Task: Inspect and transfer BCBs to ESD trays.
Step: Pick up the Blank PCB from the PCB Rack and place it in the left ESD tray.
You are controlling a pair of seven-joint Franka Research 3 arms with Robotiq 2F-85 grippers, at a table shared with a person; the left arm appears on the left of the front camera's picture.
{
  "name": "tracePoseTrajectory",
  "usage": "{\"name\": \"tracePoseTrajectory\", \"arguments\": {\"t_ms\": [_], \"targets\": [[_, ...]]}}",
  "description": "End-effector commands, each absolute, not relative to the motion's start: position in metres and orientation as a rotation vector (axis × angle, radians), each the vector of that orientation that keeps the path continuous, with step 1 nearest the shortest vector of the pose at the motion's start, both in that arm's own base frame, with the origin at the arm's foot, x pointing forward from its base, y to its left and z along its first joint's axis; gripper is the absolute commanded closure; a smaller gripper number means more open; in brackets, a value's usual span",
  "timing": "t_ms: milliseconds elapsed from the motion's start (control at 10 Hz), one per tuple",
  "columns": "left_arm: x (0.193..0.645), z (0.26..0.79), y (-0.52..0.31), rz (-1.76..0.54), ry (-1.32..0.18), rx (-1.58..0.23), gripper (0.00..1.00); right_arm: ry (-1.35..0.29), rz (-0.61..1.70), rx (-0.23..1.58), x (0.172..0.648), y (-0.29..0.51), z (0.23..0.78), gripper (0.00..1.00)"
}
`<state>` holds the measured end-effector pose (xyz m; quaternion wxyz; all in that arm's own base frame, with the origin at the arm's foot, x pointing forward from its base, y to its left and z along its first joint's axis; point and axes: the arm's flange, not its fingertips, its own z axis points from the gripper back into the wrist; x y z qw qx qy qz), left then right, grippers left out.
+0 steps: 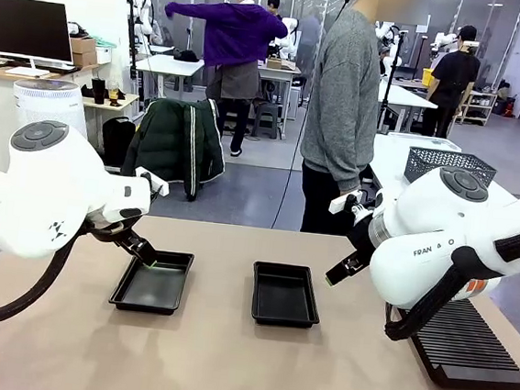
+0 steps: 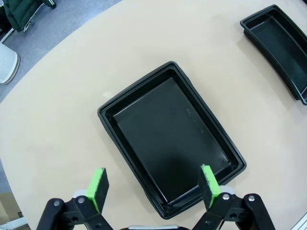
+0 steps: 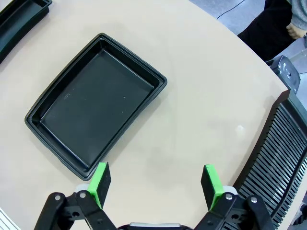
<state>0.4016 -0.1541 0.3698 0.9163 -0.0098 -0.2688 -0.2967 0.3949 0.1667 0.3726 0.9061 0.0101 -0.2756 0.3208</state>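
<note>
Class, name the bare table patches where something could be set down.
Bare: the gap between left tray and right tray; the wide stretch from both trays to the near edge. Tighter: between right tray and rack, under the right pincer.

White arms, black cables, green-padded end effectors
</note>
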Motion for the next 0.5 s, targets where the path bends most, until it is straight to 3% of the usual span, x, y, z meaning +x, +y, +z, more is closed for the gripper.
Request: {"name": "tracePoseTrajectory", "arguments": {"t_ms": [0,100,400], "targets": [[0.402,0.372,-0.152,-0.608,-0.552,-0.02,0.0,-0.569,0.662,0.021,0.395,0.167,0.373,0.0],[0.402,0.37,-0.154,-0.611,-0.553,-0.02,0.0,-0.569,0.662,0.021,0.395,0.167,0.373,0.0],[0.38,0.415,-0.122,-0.542,-0.602,-0.283,0.0,-0.567,0.603,0.188,0.375,0.13,0.417,0.0]]}}
